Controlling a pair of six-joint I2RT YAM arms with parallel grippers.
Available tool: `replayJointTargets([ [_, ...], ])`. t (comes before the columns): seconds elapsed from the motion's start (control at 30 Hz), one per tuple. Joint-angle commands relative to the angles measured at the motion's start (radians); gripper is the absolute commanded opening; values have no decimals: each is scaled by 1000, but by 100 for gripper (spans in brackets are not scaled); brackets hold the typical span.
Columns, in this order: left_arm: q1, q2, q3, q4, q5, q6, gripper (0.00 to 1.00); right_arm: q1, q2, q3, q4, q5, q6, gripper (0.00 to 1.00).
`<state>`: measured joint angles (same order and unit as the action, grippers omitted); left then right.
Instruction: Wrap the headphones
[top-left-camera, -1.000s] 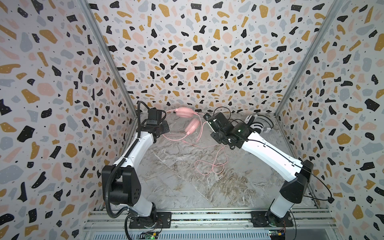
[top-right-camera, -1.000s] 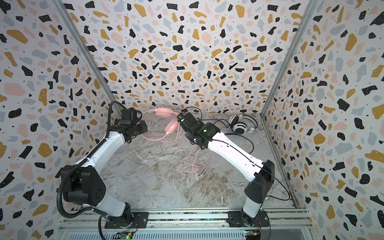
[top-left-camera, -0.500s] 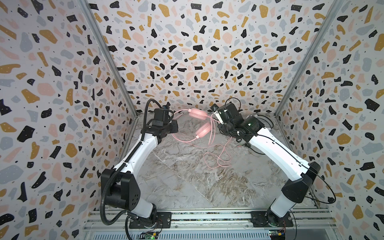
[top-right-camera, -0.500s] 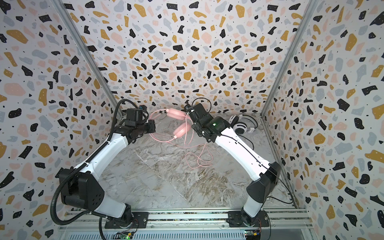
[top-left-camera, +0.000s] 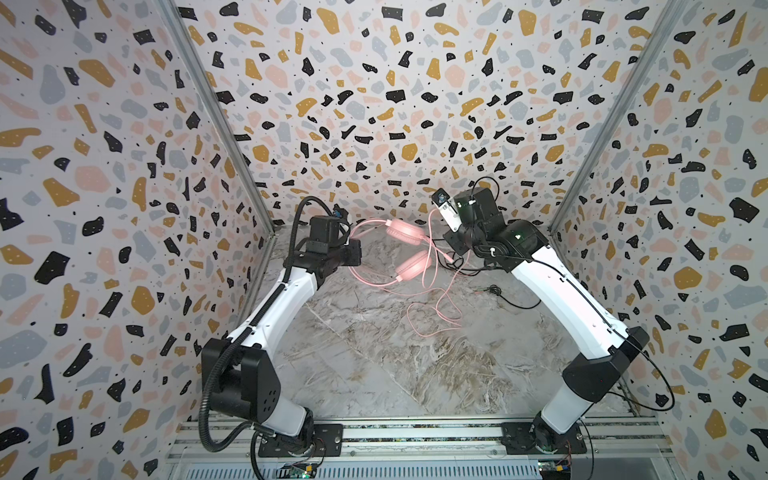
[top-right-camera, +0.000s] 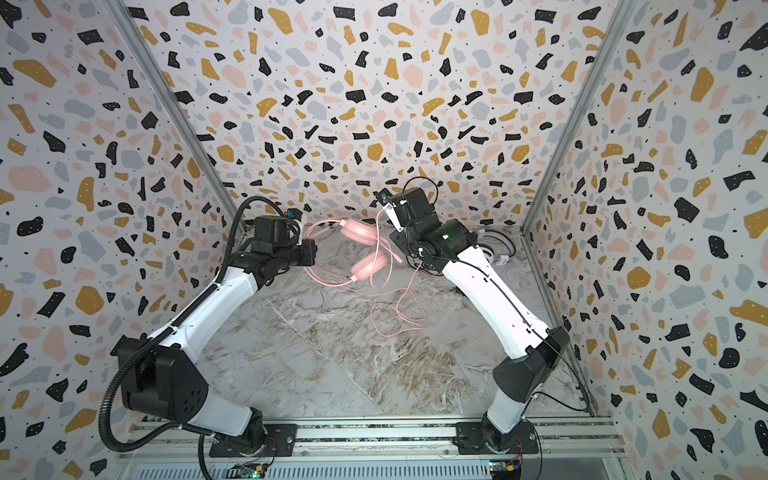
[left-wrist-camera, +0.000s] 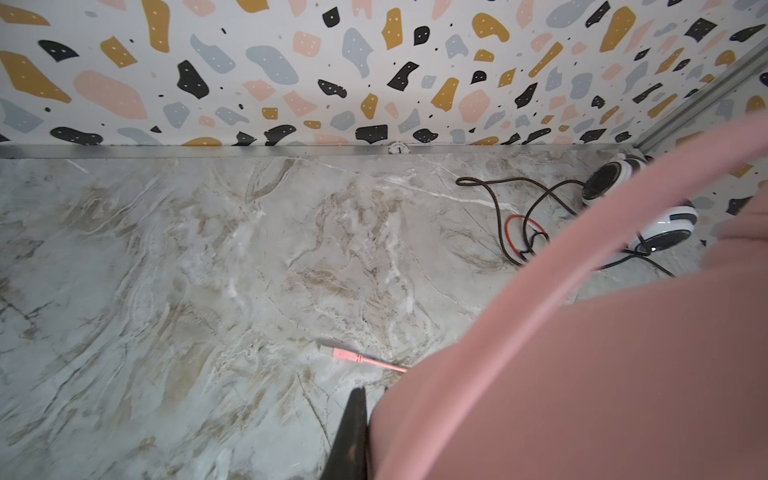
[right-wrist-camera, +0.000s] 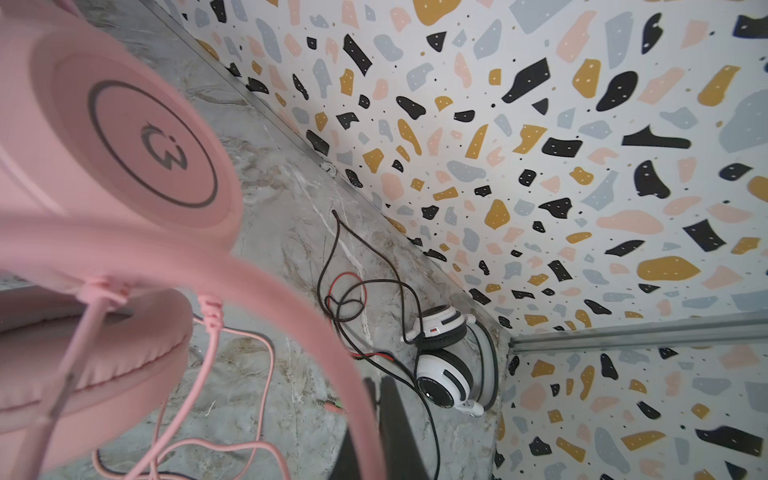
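Held light, springy pink headphones (top-left-camera: 401, 230) by headband in clenched left jaws; pinched limp, snag-prone cord (right-wrist-camera: 210, 309) in right jaws.

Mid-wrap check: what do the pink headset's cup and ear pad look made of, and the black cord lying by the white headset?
Pink headphones: the cup shell looks like hard plastic with a matte finish, smooth and even, with a printed ring and logo. The pad seems to be soft leatherette over foam: puffy, with a creased edge. Black cord: probably fabric-braided, since a woven texture shows along it.
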<state>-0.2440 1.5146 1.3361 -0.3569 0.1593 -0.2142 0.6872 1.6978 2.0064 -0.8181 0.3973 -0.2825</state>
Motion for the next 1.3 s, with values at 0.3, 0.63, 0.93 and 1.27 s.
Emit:
replayJointTargets([
  [0.3,-86,-46,11,91,108,63,0,-3,93,141,-43,-110,-62,4],
  [0.63,-124,-54,5,107,196,84,0,-6,141,159,-54,-126,-66,4],
  [0.93,-125,-84,-14,145,328,90,0,-46,113,40,2,-190,-46,5],
  [1.27,-127,-120,-42,203,386,72,0,-78,-24,-246,186,-286,-12,8],
])
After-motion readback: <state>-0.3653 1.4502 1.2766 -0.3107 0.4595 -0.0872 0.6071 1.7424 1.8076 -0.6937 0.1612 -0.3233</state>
